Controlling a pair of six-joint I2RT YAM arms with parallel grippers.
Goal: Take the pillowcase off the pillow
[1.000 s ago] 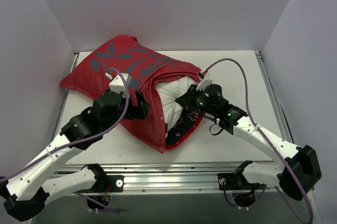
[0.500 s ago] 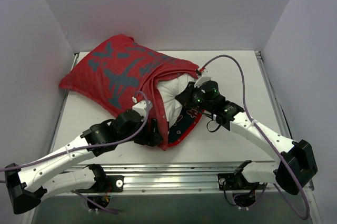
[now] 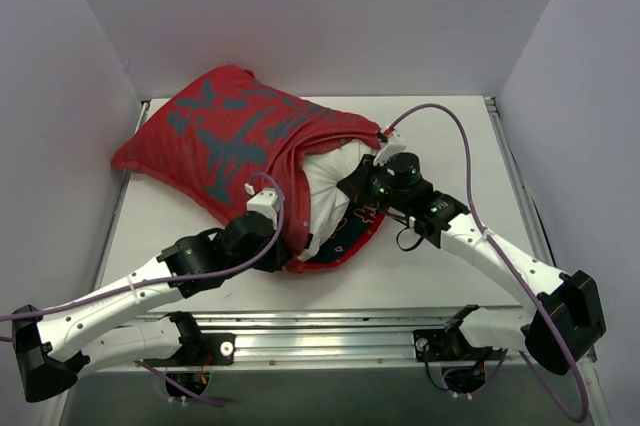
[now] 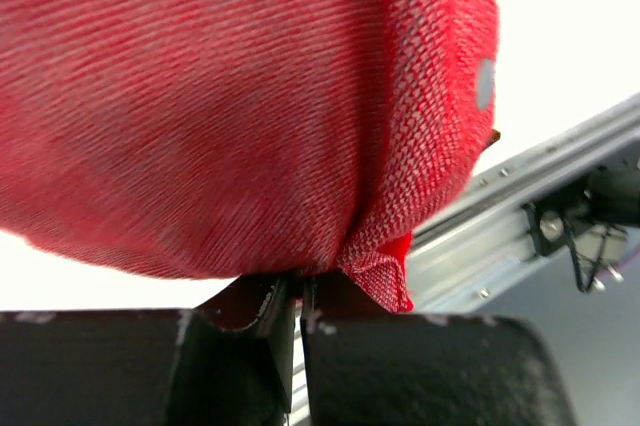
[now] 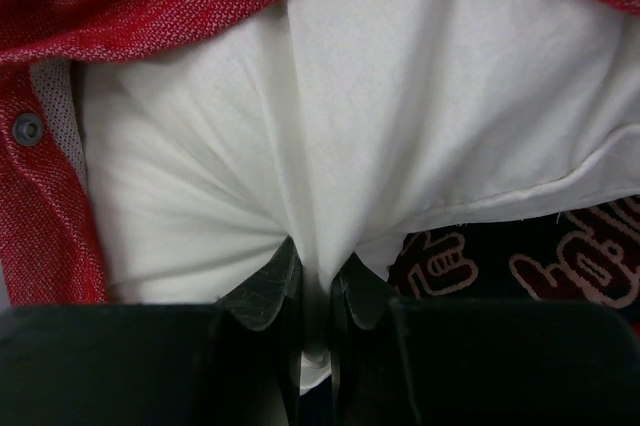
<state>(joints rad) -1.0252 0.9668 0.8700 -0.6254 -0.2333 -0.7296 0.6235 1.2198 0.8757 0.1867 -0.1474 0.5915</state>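
Note:
The red pillowcase point(image 3: 225, 141) with dark grey marks lies across the table's left half, its open mouth facing right. The white pillow point(image 3: 328, 186) bulges out of that mouth. My left gripper point(image 3: 284, 244) is shut on the pillowcase's near hem, and the left wrist view shows red weave point(image 4: 230, 106) pinched between the jaws point(image 4: 300, 291). My right gripper point(image 3: 358, 184) is shut on a fold of the pillow point(image 5: 400, 116), whose white cloth runs down between the fingers point(image 5: 315, 281). The case's dark lining with red print point(image 5: 520, 256) lies under the pillow.
An aluminium rail point(image 3: 330, 331) runs along the table's near edge and also shows in the left wrist view point(image 4: 520, 196). Grey walls close in the table point(image 3: 450, 136) on the left, back and right. Purple cables point(image 3: 455, 136) loop over both arms.
My left gripper came down from the top of the pillowcase to its near hem and shut on it. The right gripper kept its hold on the pillow and barely moved.

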